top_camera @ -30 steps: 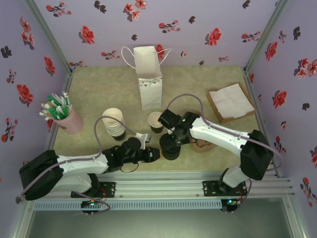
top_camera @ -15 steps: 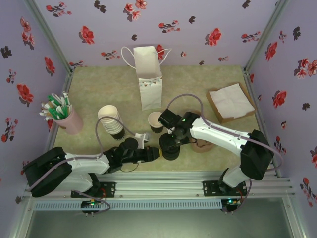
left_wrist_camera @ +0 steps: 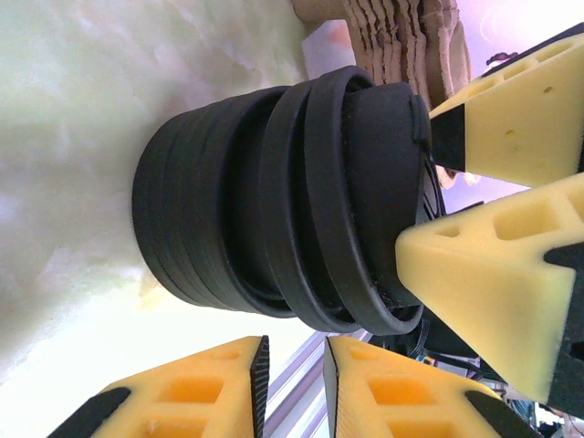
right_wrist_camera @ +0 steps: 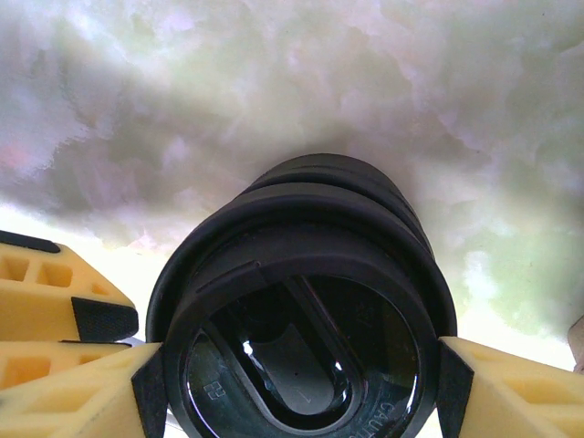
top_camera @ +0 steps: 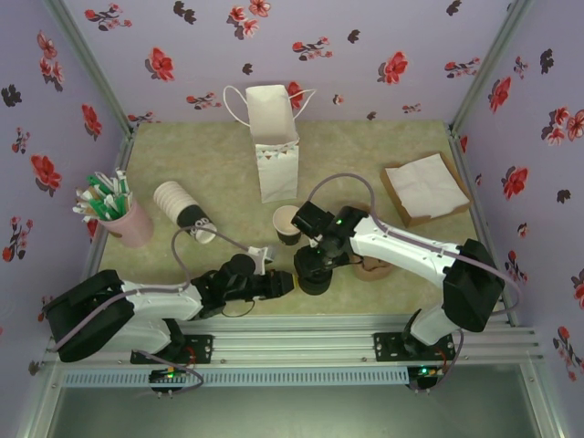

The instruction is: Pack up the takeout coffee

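- Paper bag (top_camera: 276, 151) — upright at the back of the table, mouth open.
- Stack of cream cups (top_camera: 178, 208) — lying on its side at the left, well apart from the work.
- Coffee cup (top_camera: 287, 224) — lidless, standing in front of the bag, just beyond the lid stack (left_wrist_camera: 210, 228).
- Right gripper (right_wrist_camera: 297, 379) — closed on the top lid (left_wrist_camera: 365, 201), one pad on each side of its rim.
- Left gripper (left_wrist_camera: 295, 365) — fingers nearly together, holding nothing, beside the stack's upper lids; touching it or not, cannot tell.
- Step in hand, by the look of it: freeing one lid from the stack, well short of any bagging.
- Next, probably: lift straight up so that a single lid comes away, carry it over the cup, press it down level, then put the cup into the bag.
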{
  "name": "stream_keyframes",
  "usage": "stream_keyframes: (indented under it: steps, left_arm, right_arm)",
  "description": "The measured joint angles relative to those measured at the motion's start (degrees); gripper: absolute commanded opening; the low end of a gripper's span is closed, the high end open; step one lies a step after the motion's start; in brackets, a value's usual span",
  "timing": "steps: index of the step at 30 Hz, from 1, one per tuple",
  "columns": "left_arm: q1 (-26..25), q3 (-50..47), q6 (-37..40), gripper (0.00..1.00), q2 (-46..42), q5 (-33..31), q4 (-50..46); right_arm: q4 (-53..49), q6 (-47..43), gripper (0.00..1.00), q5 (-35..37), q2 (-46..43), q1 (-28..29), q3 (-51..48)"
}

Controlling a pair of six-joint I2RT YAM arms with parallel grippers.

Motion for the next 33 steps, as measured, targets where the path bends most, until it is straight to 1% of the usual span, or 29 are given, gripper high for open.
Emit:
stream_keyframes:
  steps: [2, 6, 8, 11, 14, 20, 24, 28, 33]
  left_arm:
    - [0.0, 0.0, 0.0, 0.29, 0.0, -0.2, 0.0]
    - [0.0, 0.0, 0.1, 0.38, 0.1, -0.2, 0.1]
    - [0.0, 0.0, 0.0, 0.40, 0.3, -0.2, 0.6]
    - [0.0, 0.0, 0.0, 0.40, 1.9, -0.2, 2.2]
    - [0.0, -0.1, -0.5, 0.38, 5.2, -0.2, 5.5]
    - [0.3, -1.7, -3.6, 0.34, 15.8, 1.2, 18.1]
    - [0.3, -2.6, -6.1, 0.33, 21.0, 2.4, 26.8]
    - [0.3, -3.4, -7.0, 0.34, 22.1, 2.6, 30.0]
    - [0.3, -3.6, -7.3, 0.38, 21.4, 2.6, 29.9]
  right_arm:
    - [0.0, 0.0, 0.73, 0.0, 0.0, 0.0, 0.0]
    - [0.0, 0.0, 0.73, -0.2, -0.1, 0.0, -0.1]
    - [0.1, 0.1, 0.73, -0.2, -0.2, 0.0, -0.1]
    - [0.3, 0.3, 0.73, -0.2, -0.5, 0.0, -0.5]
    - [0.3, 0.4, 0.73, -0.4, -0.7, 0.0, -0.8]
    - [0.4, 0.4, 0.73, -0.6, -0.8, 0.0, -1.0]
    - [0.3, 0.5, 0.73, -0.5, -1.2, 0.0, -1.0]
    - [0.3, 0.5, 0.73, -0.4, -1.9, 0.0, -1.0]
    - [-0.6, 1.1, 0.73, 0.3, -3.7, 0.0, -1.0]
